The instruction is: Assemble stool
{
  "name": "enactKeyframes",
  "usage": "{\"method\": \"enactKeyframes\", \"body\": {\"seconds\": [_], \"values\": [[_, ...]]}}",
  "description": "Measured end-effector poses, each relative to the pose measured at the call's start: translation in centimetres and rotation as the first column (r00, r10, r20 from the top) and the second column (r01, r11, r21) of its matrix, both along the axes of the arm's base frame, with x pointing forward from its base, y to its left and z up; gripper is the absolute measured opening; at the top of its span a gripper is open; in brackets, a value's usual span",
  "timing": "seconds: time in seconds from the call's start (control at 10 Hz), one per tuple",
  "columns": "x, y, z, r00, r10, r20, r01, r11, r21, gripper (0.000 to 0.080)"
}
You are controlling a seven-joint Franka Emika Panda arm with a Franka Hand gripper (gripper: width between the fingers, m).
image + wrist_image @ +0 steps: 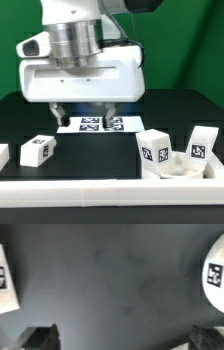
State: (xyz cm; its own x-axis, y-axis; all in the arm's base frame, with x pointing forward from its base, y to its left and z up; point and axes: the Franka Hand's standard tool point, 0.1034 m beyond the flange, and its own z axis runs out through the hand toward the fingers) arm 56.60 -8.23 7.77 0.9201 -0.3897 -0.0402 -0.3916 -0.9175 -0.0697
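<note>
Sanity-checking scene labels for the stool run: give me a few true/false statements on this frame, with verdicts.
1. The gripper is open and holds nothing. True.
2. The marker board lies at the exterior view's far right edge. False: it lies near the middle, by the gripper's fingers.
3. A tagged white leg lies on the dark table, at the exterior view's left of the gripper. True.
4. Every stool piece lies at the exterior view's left. False: tagged white pieces also sit at its right.
</note>
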Motion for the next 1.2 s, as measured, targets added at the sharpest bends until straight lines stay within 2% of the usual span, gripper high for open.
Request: {"method": "enactKeyframes", "body": {"seconds": [0.2,0.4,0.8,1.0,1.2], "values": [[-1.0,-5.0,-0.3,1.000,-0.011,-0.010,0.011,1.000,-0.010,0.0649],[-1.6,-7.7,-0.6,1.000,-0.027,-0.014,0.027,1.000,-0.011,0.0649],[-1.7,-7.4,-0.8,0.999,-0.028,-0.018,0.027,1.000,-0.009,0.0649],[-2.7,-8.7,-1.9,0.992,-0.072,-0.108,0.078,0.995,0.054,0.0649],[-2.5,-8.6,-1.9,0.989,-0.071,-0.131,0.080,0.994,0.070,0.0649]]}}
